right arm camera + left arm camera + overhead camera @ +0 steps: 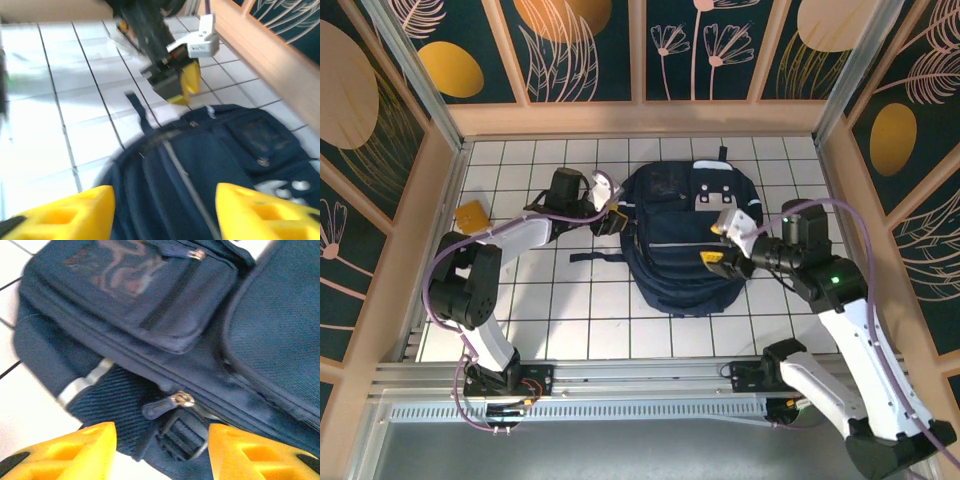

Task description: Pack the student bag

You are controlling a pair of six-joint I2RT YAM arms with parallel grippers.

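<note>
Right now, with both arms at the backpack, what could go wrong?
1. The left jaws stand open around both the zipper pull and a black strap buckle; closing could catch the buckle instead.
2. The right jaws hang open over the backpack, with the left arm close opposite; the arms could collide.
3. Nothing pins the soft backpack; a zipper tug may drag it.

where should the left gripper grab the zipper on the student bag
Best bet: pinch the dark pull tab hanging off the metal slider on the student bag. It juts clear of the seam, framed by the left gripper, jaws open, so come straight in from that side.
</note>
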